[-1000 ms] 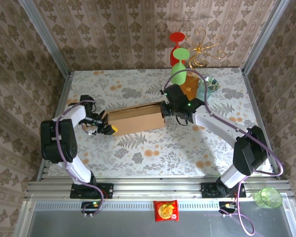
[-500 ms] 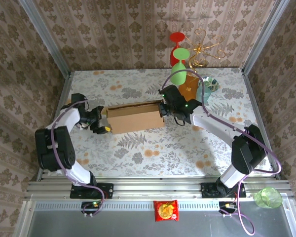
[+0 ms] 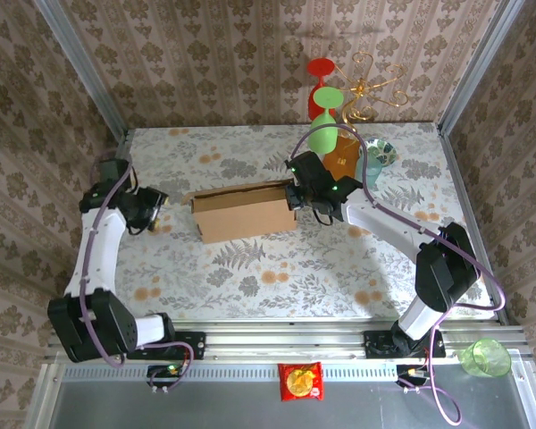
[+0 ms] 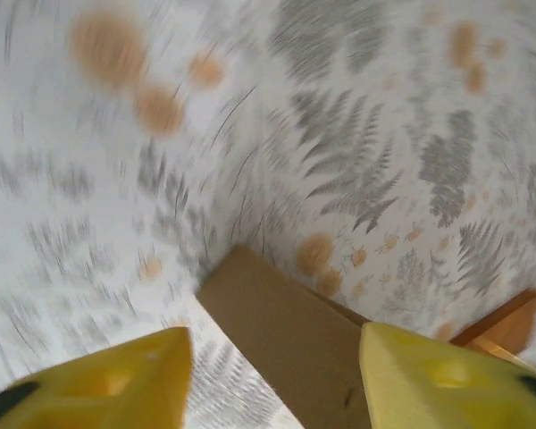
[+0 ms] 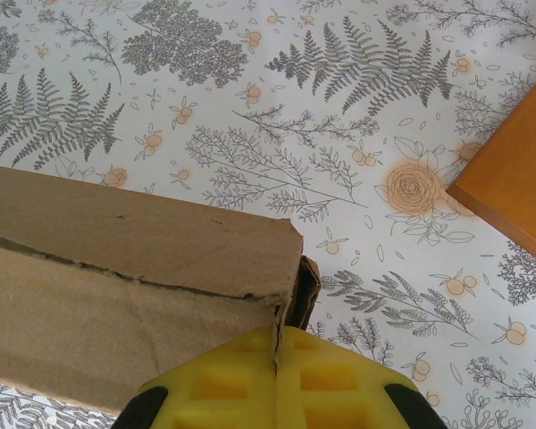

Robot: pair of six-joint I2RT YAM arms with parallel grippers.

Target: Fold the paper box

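Well, from where I stand the paper box [image 3: 246, 213] already looks like a box and not a flat sheet: it sits a little left of the middle of the overhead view as a shallow tan block on the flowered table [image 3: 339, 264], long side running left to right, walls up and a broad panel lying across the top. So I'd judge the bulk of the folding done. What seems left is the finishing. At the box's upper left corner a small flap pokes out past the end wall, and in the right wrist view the paper box [image 5: 116, 295] shows a ragged seam along its top edge that doesn't look pressed home. The right gripper [image 3: 295, 195] is at the box's right end with its yellow fingers [image 5: 223, 384] closed tight against each other, right up on the corner; whether a sliver of card is caught between them I can't tell. The left gripper [image 3: 150, 208] hangs off to the left, well apart from the box, jaws spread and holding nothing; its own blurred view looks between the fingers [image 4: 116, 380] at a corner of the cardboard. The orange-brown packet [image 3: 344, 161] lies untouched, upper right of the box.
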